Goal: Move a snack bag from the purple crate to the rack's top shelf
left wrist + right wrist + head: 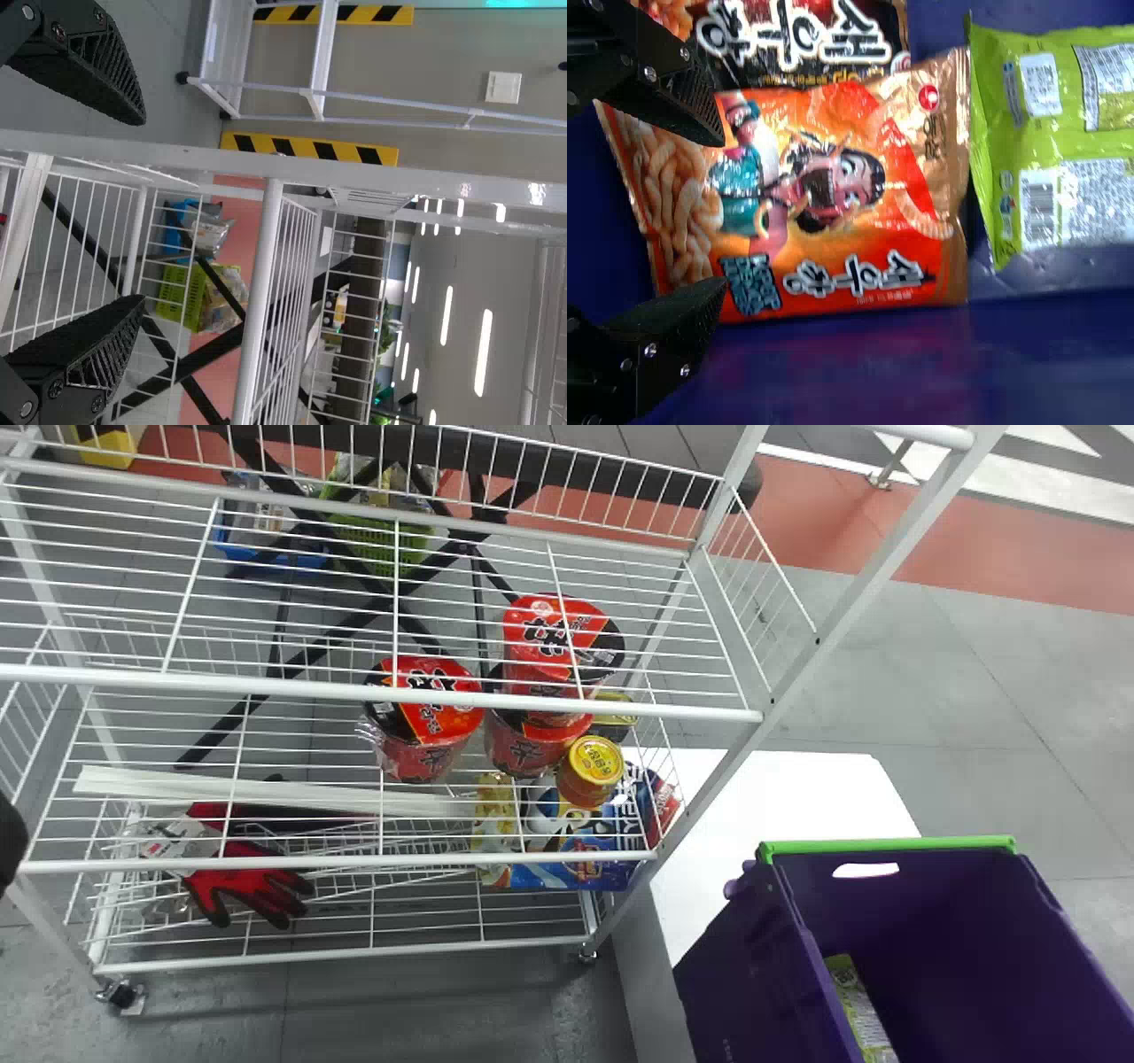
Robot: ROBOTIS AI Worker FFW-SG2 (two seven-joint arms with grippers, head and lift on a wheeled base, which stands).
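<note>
The black, flat-fingered right gripper (723, 212) is spread wide over an orange foil snack bag (833, 195), between a black bag (797, 66) and green bag (1028, 150) in the purple plastic crate (753, 974). Left gripper (11, 841), also wide: the white wire rack (266, 687)'s left edge.

A white wire rack (390, 695) stood on the smooth grey floor (425, 1010). Its shelf below the upper one carried red-and-black round noodle cups (430, 731) and, near them, a small round jar with a yellow lid (592, 766). On the bottom shelf lay red-and-black fabric gloves (248, 877). Beside the rack, a white flat-topped table (797, 788) carried a purple plastic crate with a green edge (744, 965).
</note>
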